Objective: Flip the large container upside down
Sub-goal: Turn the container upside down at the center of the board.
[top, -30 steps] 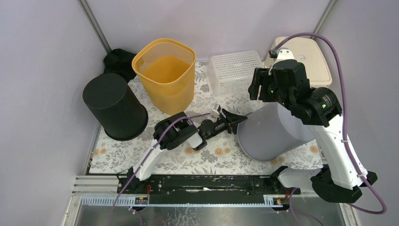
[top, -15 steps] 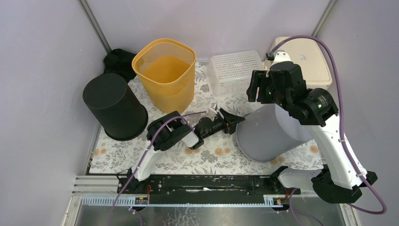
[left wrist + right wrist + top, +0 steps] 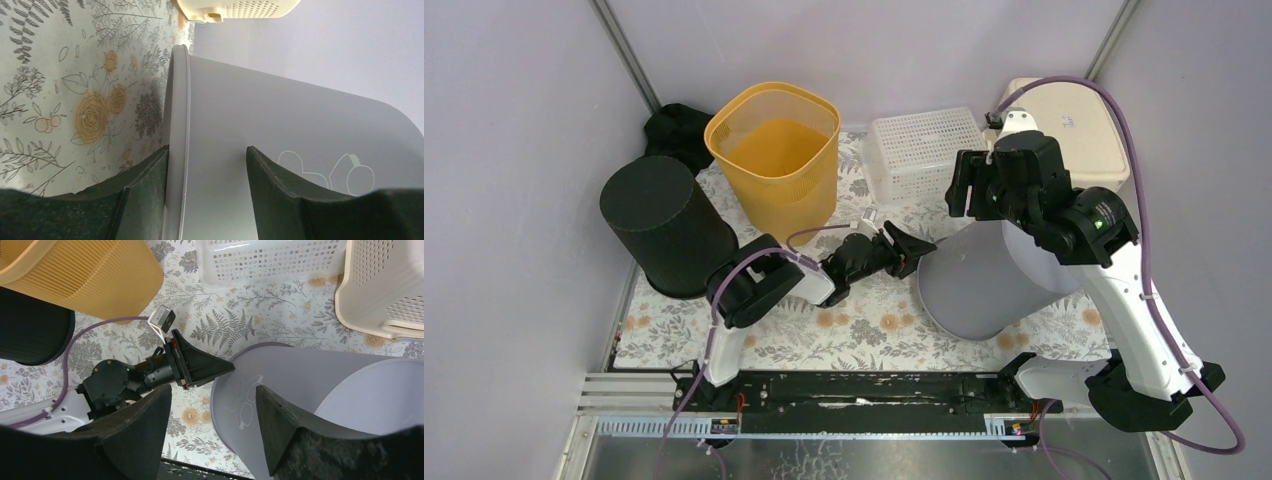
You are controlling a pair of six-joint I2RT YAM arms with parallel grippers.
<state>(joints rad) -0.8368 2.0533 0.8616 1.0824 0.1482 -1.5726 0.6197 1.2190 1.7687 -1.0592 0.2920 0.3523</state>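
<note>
Left claw [image 3: 207,150] spread astride the grey bin's [image 3: 984,285] nine-o'clock rim, right claw [image 3: 214,400] spread at twelve; bin looks half-tipped, flip unfinished.

Floral table [image 3: 864,335] bears large container [image 3: 984,285], yellow basket [image 3: 796,205]

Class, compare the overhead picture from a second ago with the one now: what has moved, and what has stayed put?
The left claw drew slightly left and farther back, open astride the rim of the grey container, which slid a little left with it. The right claw above the container barely moved, open. Nothing was gripped or let go. The black bin, yellow basket, white basket and cream bin stayed put.
</note>
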